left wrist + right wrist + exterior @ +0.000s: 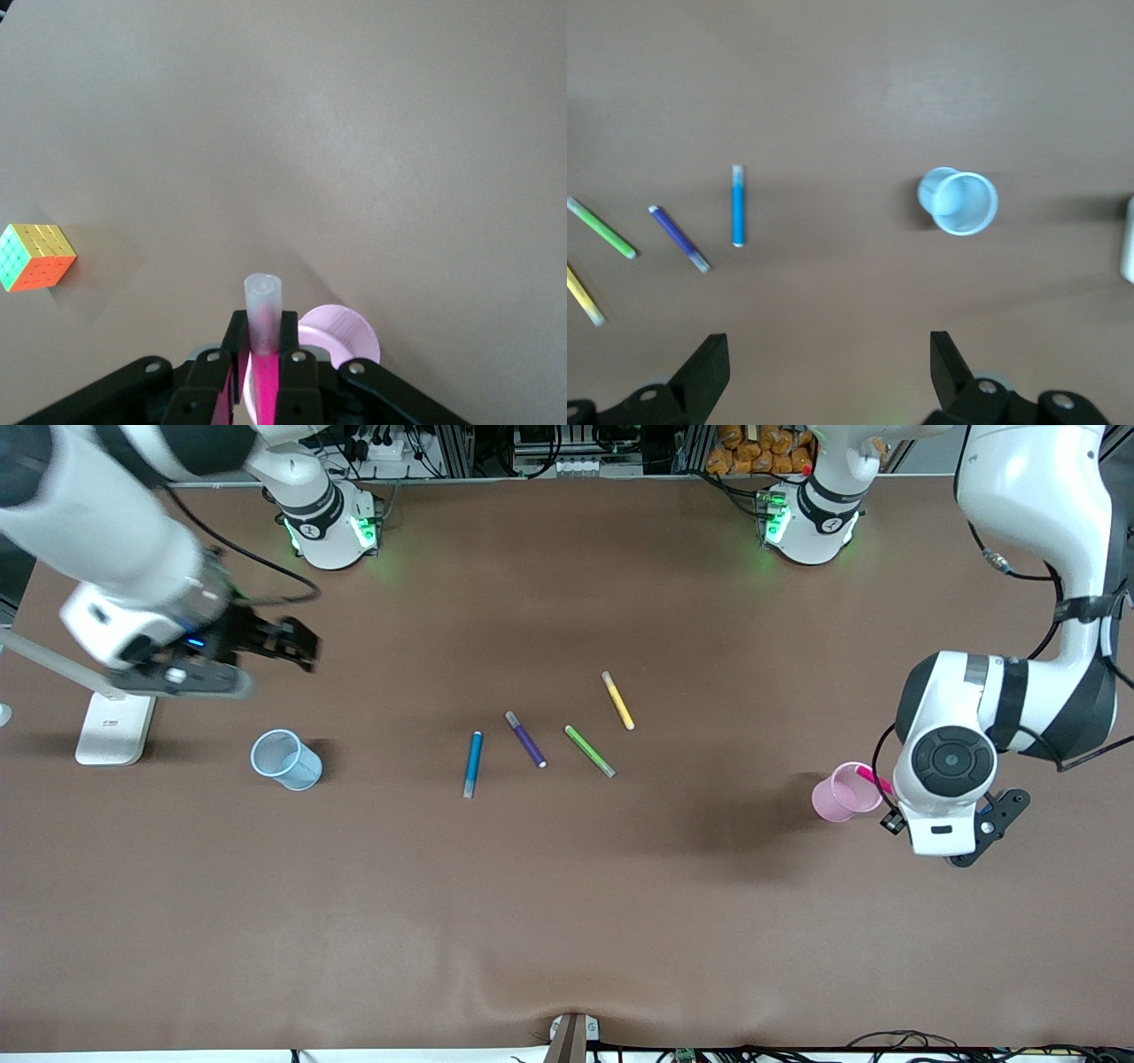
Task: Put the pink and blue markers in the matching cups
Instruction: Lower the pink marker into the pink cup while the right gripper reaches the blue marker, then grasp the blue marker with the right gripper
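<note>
My left gripper point(264, 341) is shut on the pink marker point(263, 305), whose pale cap sticks out past the fingers. It holds the marker over the rim of the pink cup point(846, 793) near the left arm's end of the table; a short pink stretch point(874, 781) shows beside the wrist. The blue marker point(473, 763) lies flat mid-table. The light blue cup point(285, 759) stands upright toward the right arm's end. My right gripper point(297, 642) hangs open and empty over bare table, beside the blue cup point(958, 201), with the blue marker point(738, 205) in its view.
Purple point(525, 740), green point(589, 751) and yellow point(617, 701) markers lie beside the blue one, toward the left arm's end. A white stand point(113, 726) sits at the right arm's end. A colourful cube point(35, 257) rests on the table in the left wrist view.
</note>
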`<action>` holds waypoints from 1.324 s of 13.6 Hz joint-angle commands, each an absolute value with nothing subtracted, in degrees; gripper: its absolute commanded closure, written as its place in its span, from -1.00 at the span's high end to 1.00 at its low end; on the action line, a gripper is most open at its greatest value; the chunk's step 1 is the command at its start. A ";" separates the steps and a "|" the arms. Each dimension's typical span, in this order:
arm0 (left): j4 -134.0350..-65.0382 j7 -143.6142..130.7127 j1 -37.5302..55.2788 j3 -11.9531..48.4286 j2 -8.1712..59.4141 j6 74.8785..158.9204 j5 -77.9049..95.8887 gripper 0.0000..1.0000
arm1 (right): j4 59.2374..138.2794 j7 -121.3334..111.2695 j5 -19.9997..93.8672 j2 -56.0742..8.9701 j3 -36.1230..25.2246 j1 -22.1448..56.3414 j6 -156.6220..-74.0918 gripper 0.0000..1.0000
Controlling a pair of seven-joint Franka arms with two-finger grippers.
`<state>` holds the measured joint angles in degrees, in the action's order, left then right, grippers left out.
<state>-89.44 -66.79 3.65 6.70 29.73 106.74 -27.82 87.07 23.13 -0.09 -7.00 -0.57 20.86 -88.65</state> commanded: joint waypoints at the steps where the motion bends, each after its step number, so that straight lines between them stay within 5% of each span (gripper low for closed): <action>1: -86.57 -70.04 4.48 6.68 32.34 105.73 -29.09 -1.00 | 86.57 31.52 -0.35 -11.24 -1.05 25.82 -92.10 1.00; 5: -86.66 -74.26 4.13 6.68 32.52 105.91 -29.44 -1.00 | 86.40 32.17 0.00 -21.42 -0.97 31.45 -95.96 1.00; 10: -87.01 -77.34 3.87 6.77 33.57 105.91 -29.10 -1.00 | 86.75 30.86 1.14 -31.18 -1.05 30.33 -113.43 1.00; 15: -87.19 -77.78 4.31 6.68 34.54 105.91 -29.53 -1.00 | 89.20 25.49 0.18 -34.80 -1.23 30.32 -117.77 1.00; 18: -87.19 -77.78 4.48 6.85 34.45 105.82 -29.18 -0.64 | 94.99 24.88 -0.97 -34.98 -1.23 30.32 -126.01 1.00</action>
